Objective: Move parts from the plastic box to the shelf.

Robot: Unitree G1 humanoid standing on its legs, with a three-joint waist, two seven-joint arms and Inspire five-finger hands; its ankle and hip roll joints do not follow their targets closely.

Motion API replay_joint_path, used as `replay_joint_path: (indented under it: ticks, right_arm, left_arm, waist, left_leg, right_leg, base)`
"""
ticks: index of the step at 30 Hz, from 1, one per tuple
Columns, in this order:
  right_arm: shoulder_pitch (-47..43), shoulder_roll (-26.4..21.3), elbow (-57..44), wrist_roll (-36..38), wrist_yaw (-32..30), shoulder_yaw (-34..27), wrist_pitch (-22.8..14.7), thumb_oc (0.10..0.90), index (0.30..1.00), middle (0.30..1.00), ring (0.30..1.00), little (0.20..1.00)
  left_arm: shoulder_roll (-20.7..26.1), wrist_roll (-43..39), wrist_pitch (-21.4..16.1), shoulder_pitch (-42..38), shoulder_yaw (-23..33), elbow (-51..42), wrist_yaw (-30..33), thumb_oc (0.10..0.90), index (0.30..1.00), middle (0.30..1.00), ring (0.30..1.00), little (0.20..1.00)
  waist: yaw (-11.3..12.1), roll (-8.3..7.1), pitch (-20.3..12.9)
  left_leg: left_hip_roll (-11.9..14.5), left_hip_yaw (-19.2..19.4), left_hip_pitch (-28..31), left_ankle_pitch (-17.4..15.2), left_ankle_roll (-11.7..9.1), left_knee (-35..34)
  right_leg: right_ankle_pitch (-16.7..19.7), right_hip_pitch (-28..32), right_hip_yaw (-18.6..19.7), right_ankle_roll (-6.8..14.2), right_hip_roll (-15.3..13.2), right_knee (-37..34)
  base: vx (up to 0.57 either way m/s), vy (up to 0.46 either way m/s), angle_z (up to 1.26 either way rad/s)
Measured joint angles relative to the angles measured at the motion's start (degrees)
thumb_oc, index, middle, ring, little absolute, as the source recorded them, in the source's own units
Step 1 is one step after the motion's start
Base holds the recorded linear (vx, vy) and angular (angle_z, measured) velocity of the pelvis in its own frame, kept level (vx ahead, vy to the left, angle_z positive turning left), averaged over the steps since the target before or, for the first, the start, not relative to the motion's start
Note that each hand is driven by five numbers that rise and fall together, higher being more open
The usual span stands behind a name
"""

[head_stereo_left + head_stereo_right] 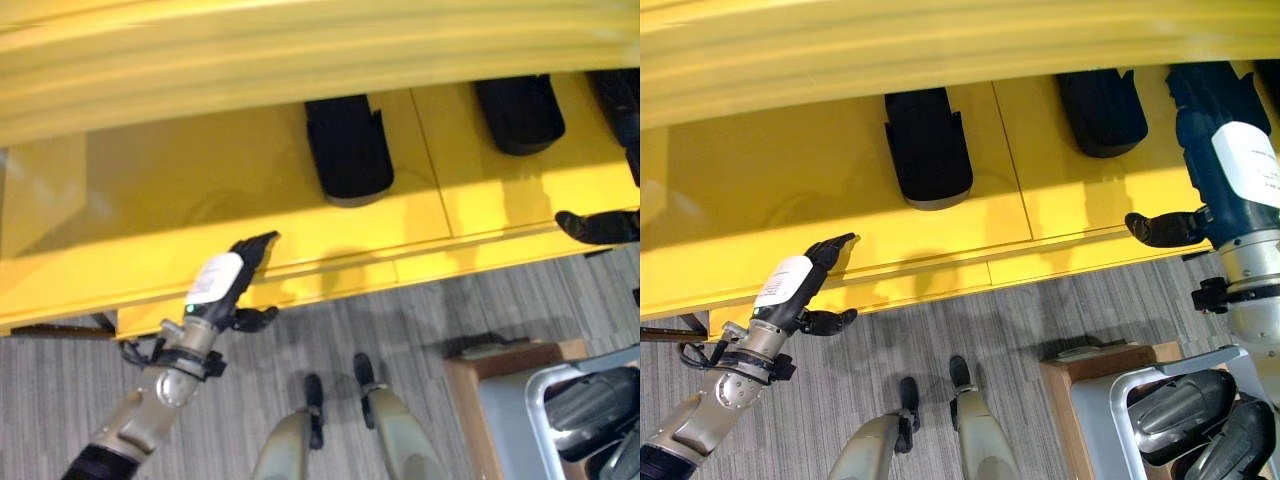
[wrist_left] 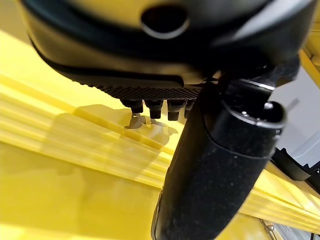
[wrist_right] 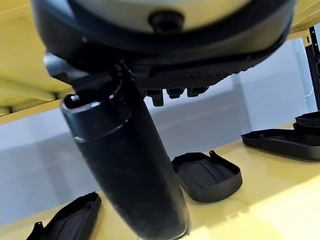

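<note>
We see the left hand (image 1: 790,285), fingers straight, empty, at the yellow shelf's (image 1: 760,190) front edge; right hand (image 1: 1225,170) fingers straight over it, tips cut off; several black parts (image 1: 928,148) lie on it.

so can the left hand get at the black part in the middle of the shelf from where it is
Probably yes. The left hand hangs open at the yellow shelf front edge, and the shelf surface between it and the middle black part is bare. It would need to reach inward and rightward.
</note>
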Motion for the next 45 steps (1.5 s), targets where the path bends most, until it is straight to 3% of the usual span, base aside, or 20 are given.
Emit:
replay_joint_path:
  ticks: [8, 14, 27, 45]
  right_arm:
    - [-1.9, -2.1, 4.7, 0.0, 2.9, 1.9, 0.5, 0.900, 1.000, 1.000, 1.000, 1.000]
    - [-5.8, -2.4, 7.5, 0.0, 4.5, 7.5, 0.7, 0.900, 1.000, 1.000, 1.000, 1.000]
    - [-19.3, -6.0, 12.8, -0.2, 6.1, 19.7, 0.7, 0.900, 1.000, 1.000, 1.000, 1.000]
    - [-25.0, -7.0, 15.9, -2.5, 6.1, 24.5, 1.5, 0.900, 1.000, 1.000, 1.000, 1.000]
  left_arm:
    - [0.8, -0.1, -0.1, 0.3, 0.2, 0.3, -0.7, 0.900, 1.000, 1.000, 1.000, 1.000]
    - [1.7, -0.1, -0.2, 0.3, 0.5, 0.5, -1.5, 0.900, 1.000, 1.000, 1.000, 1.000]
    - [1.8, -0.1, -0.7, 0.0, 0.5, 0.9, -2.3, 0.900, 1.000, 1.000, 1.000, 1.000]
    - [1.8, -0.1, -1.3, -1.2, 0.5, 0.9, -1.9, 0.900, 1.000, 1.000, 1.000, 1.000]
  waist:
    - [0.3, 0.03, 0.0]
    - [0.3, 0.24, 0.1]
    - [1.4, 2.87, 1.3]
    - [1.5, 3.34, 2.7]
  left_leg:
    - [0.0, -0.1, -0.1, 0.0, 0.0, 0.4]
    - [0.0, -0.1, -0.1, 0.1, -0.1, 0.6]
    - [0.0, -0.3, -0.3, 0.2, -0.3, 0.7]
    - [-0.2, -2.1, 0.2, 1.2, -1.2, -1.2]
  right_leg:
    - [0.0, 0.0, -0.1, 0.0, 0.0, 0.3]
    - [-0.1, -0.1, -0.2, -0.1, 0.1, 0.6]
    - [-0.3, -0.5, -0.4, -0.3, 0.0, 1.5]
    - [-1.5, -0.9, -2.2, -1.1, -0.3, 3.0]
  base:
    - [-0.03, -0.032, 0.01]
    - [-0.03, -0.036, 0.00]
    - [-0.03, -0.041, 0.01]
    - [0.01, -0.026, 0.05]
